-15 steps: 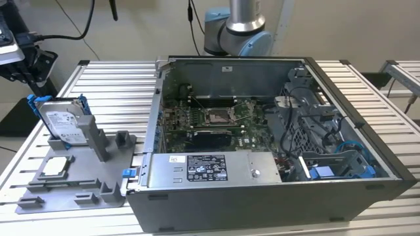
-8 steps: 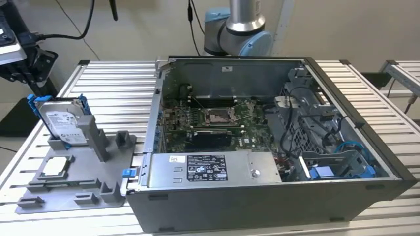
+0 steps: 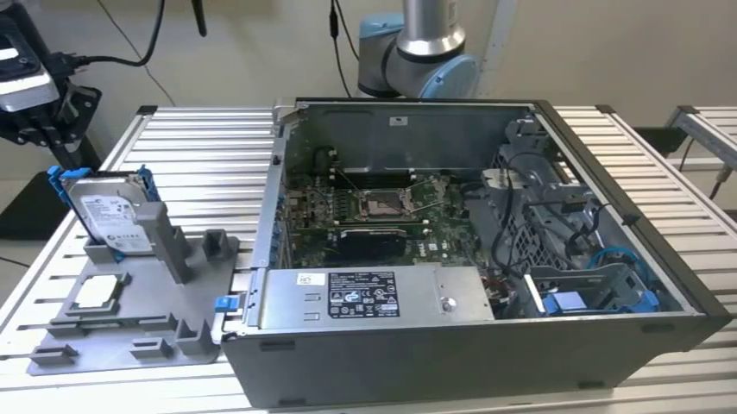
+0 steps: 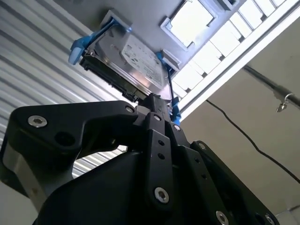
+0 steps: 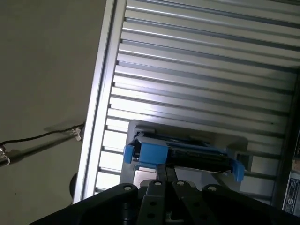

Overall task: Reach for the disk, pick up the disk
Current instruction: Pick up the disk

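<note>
Black gripper (image 4: 157, 101) fingers (image 5: 158, 174) sit narrow, close together, and we see them grip nothing. Beyond them the disk (image 3: 112, 216) stands upright in a grey holder (image 3: 150, 304) on the slatted table (image 3: 196, 147), beside the open computer case (image 3: 461, 362).

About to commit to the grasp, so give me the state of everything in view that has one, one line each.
disk: upright in the grey fixture's slot, blue rails on, not gripped.
chip: lying flat in a square recess of the fixture.
computer case: side open, board exposed.
hand: lined up over the disk's top edge, off it.
</note>
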Controlling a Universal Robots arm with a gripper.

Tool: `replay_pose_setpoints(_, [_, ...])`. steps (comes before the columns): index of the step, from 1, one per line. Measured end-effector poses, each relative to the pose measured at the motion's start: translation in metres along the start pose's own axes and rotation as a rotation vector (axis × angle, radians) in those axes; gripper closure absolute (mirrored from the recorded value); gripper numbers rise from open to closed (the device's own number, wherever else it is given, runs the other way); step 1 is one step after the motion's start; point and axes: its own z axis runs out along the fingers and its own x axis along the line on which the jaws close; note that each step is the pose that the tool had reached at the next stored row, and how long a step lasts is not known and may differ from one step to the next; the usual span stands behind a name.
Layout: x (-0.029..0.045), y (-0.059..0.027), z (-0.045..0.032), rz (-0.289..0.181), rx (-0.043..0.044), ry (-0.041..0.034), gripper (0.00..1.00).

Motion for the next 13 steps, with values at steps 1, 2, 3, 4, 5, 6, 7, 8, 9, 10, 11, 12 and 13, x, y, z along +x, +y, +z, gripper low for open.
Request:
replay_pose_setpoints(1, [0.0000,0.0000,0.0000,-0.016,0.0000,0.0007,1.00])
replay_pose_setpoints(2, [0.0000,0.0000,0.0000,-0.032,0.0000,0.0012,1.00])
replay_pose_setpoints(3, [0.0000,0.0000,0.0000,-0.048,0.0000,0.0019,1.00])
replay_pose_setpoints(4, [0.0000,0.0000,0.0000,-0.066,0.0000,0.0025,1.00])
replay_pose_setpoints(5, [0.0000,0.0000,0.0000,-0.083,0.0000,0.0032,1.00])
replay_pose_setpoints(6, [0.0000,0.0000,0.0000,-0.101,0.0000,0.0038,1.00])
replay_pose_setpoints(7, [0.0000,0.0000,0.0000,-0.119,0.0000,0.0045,1.00])
replay_pose_setpoints(8, [0.0000,0.0000,0.0000,-0.137,0.0000,0.0052,1.00])
replay_pose_setpoints(9, [0.0000,0.0000,0.0000,-0.155,0.0000,0.0058,1.00])
replay_pose_setpoints(10, [0.0000,0.0000,0.0000,-0.174,0.0001,0.0066,1.00])
replay_pose_setpoints(11, [0.0000,0.0000,0.0000,-0.192,0.0001,0.0073,1.00])
replay_pose_setpoints(12, [0.0000,0.0000,0.0000,-0.211,0.0001,0.0080,1.00])
replay_pose_setpoints(13, [0.0000,0.0000,0.0000,-0.229,0.0001,0.0087,1.00])
